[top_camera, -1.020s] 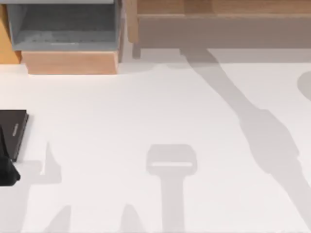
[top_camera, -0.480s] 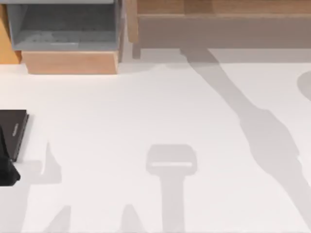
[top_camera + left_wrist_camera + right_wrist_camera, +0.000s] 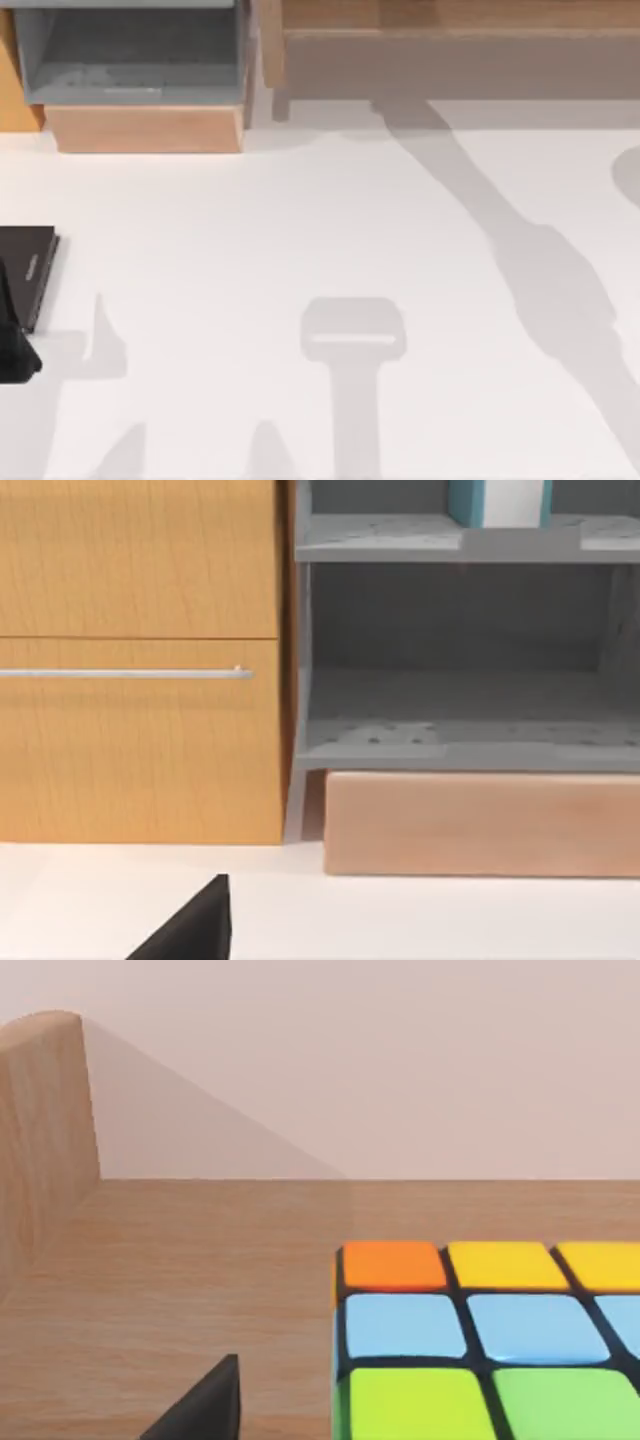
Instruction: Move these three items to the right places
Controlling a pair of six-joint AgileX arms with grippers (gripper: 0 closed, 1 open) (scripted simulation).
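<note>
A teal-covered book [image 3: 498, 502] with white page edges stands upright on the upper grey shelf [image 3: 400, 538], seen in the left wrist view. A black corner of my left gripper [image 3: 192, 932] shows low over the white table, well short of the shelf unit. In the right wrist view a colour cube [image 3: 480, 1340] with orange, yellow, blue and green tiles rests on a wooden shelf board [image 3: 180, 1290]. A black corner of my right gripper [image 3: 203, 1408] sits close beside the cube.
A flat black slab [image 3: 30, 268] with a grey mark lies at the table's left edge, partly under a black shape [image 3: 14, 352]. The grey shelf unit [image 3: 130, 60] on its wooden base stands at the back left, beside a wooden drawer front [image 3: 130, 680]. A wooden shelf [image 3: 450, 30] runs along the back right.
</note>
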